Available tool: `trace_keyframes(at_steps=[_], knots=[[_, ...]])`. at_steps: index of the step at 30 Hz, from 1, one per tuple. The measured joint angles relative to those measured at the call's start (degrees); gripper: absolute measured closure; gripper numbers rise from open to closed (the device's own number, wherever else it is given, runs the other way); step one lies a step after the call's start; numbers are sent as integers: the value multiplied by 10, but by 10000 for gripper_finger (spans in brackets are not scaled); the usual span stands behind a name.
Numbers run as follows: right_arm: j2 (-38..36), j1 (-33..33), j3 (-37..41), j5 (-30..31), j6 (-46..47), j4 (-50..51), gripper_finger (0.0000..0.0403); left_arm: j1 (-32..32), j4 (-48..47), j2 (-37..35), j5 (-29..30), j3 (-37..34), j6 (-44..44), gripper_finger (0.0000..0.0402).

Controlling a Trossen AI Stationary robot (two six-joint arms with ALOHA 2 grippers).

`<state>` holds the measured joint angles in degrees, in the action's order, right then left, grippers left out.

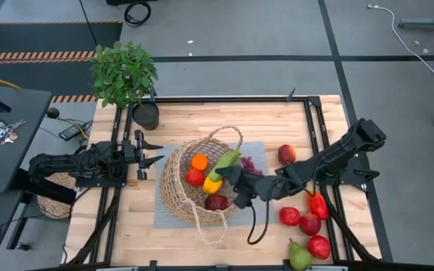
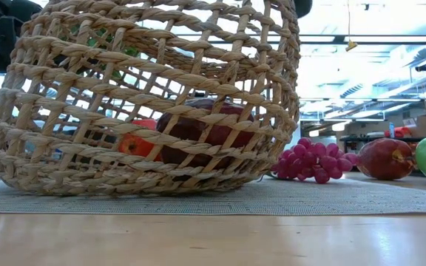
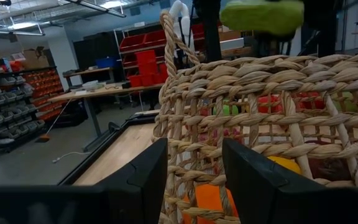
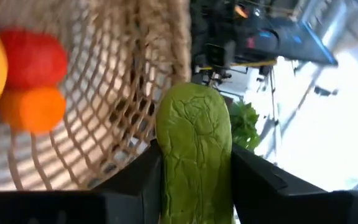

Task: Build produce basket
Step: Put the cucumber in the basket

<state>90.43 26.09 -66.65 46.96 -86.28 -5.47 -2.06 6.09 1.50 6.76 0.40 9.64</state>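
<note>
Right now the basket [image 1: 194, 184], a round open-weave tan wicker tub with thin loop handles, sits on a grey mat [image 1: 164, 214] mid-counter, directly under and just ahead of the right pincer [image 1: 228, 169]. That pincer is clamped on a wrinkled green vegetable [image 4: 194, 149], oblong and leaf-like, held between its two dark fingers [image 4: 135, 180] above the basket's rim; its long axis runs crosswise to the fingers, slanting over the basket. Beneath it inside the basket lie an orange [image 1: 200, 161], a red fruit [image 1: 194, 177], a yellow pepper [image 1: 212, 184] and a dark plum [image 1: 217, 202]. Behind the right pincer, purple grapes [image 2: 313, 162] rest on the mat; red apples [image 1: 305, 222], a red pepper [image 1: 318, 205] and a pear [image 1: 300, 257] lie farther back beside its arm. The left pincer hangs just outside the basket's opposite wall, fingers [image 3: 145, 180] parted and empty.
</note>
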Motion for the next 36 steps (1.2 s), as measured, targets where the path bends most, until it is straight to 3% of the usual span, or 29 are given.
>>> trace_keyframes(at_steps=[17, 24, 30, 36], knots=[[24, 8, -1, -22, -204, -53, 245, 0, 0, 0, 0, 0, 0, 241], [23, 8, -1, -27, -237, -52, 245, 0, 0, 0, 0, 0, 0, 241], [23, 4, 0, -38, -189, -57, 245, 0, 0, 0, 0, 0, 0, 241], [23, -17, 0, -115, -1, -64, 245, 0, 0, 0, 0, 0, 0, 241]])
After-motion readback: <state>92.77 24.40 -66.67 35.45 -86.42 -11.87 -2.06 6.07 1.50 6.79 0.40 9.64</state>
